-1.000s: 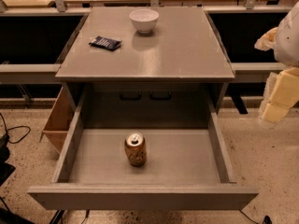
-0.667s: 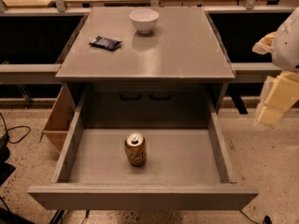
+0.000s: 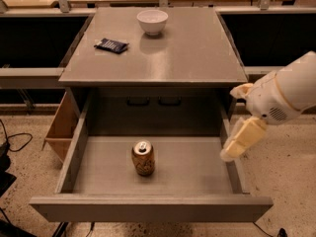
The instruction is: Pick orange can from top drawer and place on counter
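Note:
The orange can (image 3: 143,158) stands upright on the floor of the open top drawer (image 3: 197,169), a little left of the middle. The grey counter (image 3: 182,53) lies above and behind the drawer. My gripper (image 3: 230,124) is on the right on a white arm, hanging over the drawer's right side wall. It is well to the right of the can and above it. Its cream fingers (image 3: 243,138) stand apart and hold nothing.
A white bowl (image 3: 152,21) and a dark flat packet (image 3: 111,45) sit on the counter's far part. A grey panel with two dark handles (image 3: 153,101) is at the drawer's back. An open cardboard box (image 3: 60,127) stands on the floor at the left.
My arm and gripper have moved left and down, from beside the cabinet to over the drawer's right wall. The can, bowl and packet have not moved.

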